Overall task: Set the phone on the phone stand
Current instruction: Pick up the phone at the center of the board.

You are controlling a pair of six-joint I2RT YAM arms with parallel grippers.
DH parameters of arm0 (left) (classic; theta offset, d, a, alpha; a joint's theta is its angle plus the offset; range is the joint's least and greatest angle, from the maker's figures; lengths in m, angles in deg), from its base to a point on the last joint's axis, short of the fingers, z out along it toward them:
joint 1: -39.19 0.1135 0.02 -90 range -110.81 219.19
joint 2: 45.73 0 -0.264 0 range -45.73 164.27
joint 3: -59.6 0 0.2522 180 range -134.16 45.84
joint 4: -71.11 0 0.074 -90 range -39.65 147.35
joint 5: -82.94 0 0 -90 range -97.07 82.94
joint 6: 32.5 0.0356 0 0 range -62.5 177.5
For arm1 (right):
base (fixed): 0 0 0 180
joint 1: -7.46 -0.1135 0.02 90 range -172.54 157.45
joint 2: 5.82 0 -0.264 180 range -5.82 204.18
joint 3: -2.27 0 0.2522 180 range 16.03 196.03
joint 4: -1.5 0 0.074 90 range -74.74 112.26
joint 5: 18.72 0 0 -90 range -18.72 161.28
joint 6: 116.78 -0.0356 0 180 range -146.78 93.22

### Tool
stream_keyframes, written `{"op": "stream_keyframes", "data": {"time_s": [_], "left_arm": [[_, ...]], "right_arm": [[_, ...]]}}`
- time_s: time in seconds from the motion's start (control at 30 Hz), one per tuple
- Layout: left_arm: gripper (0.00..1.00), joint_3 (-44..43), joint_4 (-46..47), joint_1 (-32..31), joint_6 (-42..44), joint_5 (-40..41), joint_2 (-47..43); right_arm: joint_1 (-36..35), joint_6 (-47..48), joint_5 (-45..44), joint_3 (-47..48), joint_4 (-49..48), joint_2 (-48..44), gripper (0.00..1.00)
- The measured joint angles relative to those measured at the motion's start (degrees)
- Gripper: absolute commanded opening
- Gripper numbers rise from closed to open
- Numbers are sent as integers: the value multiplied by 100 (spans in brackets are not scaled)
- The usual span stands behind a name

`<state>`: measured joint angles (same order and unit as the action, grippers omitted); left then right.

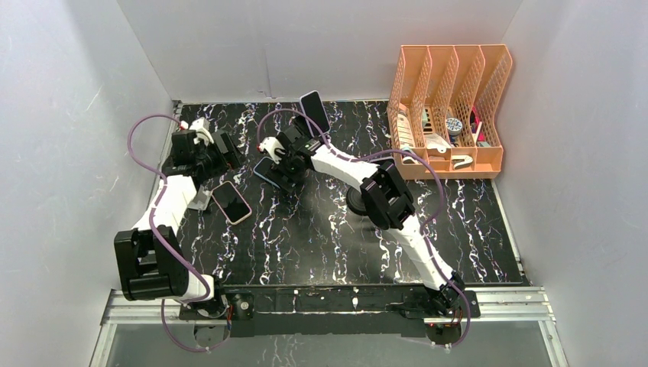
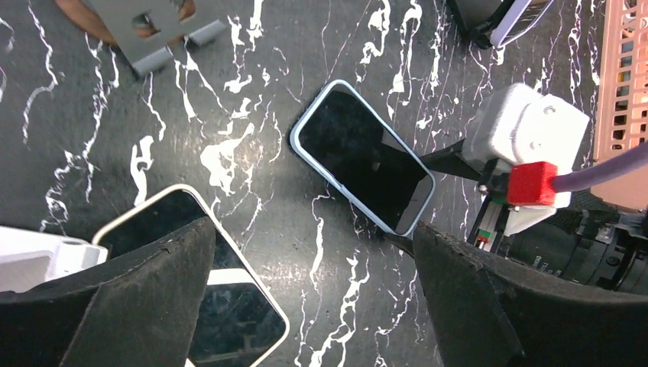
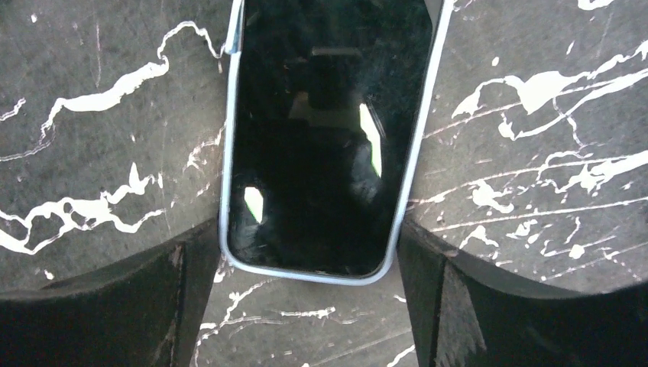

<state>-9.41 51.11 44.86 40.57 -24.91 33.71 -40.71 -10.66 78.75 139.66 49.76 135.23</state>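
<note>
A phone in a light blue case [image 3: 328,138] lies flat, screen up, on the black marbled table [image 1: 321,237]. My right gripper [image 3: 309,245] is open and low over it. Its two fingers [image 3: 191,290] flank the phone's near end, close against both long edges. The top view shows this phone [image 1: 264,173] partly under the right gripper [image 1: 277,170]. A grey phone stand [image 1: 200,200] sits to the left, and it also shows in the left wrist view as the stand [image 2: 153,34]. My left gripper [image 2: 313,260] hangs open and empty above the table, left of the blue phone [image 2: 363,157].
A second phone in a white case [image 1: 231,202] lies beside a white object, under my left finger [image 2: 145,298]. A third phone [image 1: 315,112] stands tilted at the back. An orange file rack [image 1: 451,107] fills the back right. A black round object [image 1: 355,200] sits beneath the right arm.
</note>
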Motion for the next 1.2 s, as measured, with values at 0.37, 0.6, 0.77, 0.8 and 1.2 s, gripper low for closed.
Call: {"op": "stream_keyframes", "data": {"time_s": [0.37,0.6,0.77,0.8,1.2], "left_arm": [[98,238,457,-48,-894,0,63],[98,299,745,-387,-1694,83,1189],[98,385,833,-916,-2048,313,1641],[98,385,914,-1005,-2098,341,1644],[75,426,1263,-1099,-2406,804,1690]], "right_arm": [[-7,-229,15,-876,-844,-328,32],[2,-640,173,-1725,-1528,-767,31],[2,-1180,726,-2426,-1862,-1193,31],[0,-1281,807,-2463,-1880,-1222,31],[-31,-1576,1073,-2485,-1906,-1246,32]]}}
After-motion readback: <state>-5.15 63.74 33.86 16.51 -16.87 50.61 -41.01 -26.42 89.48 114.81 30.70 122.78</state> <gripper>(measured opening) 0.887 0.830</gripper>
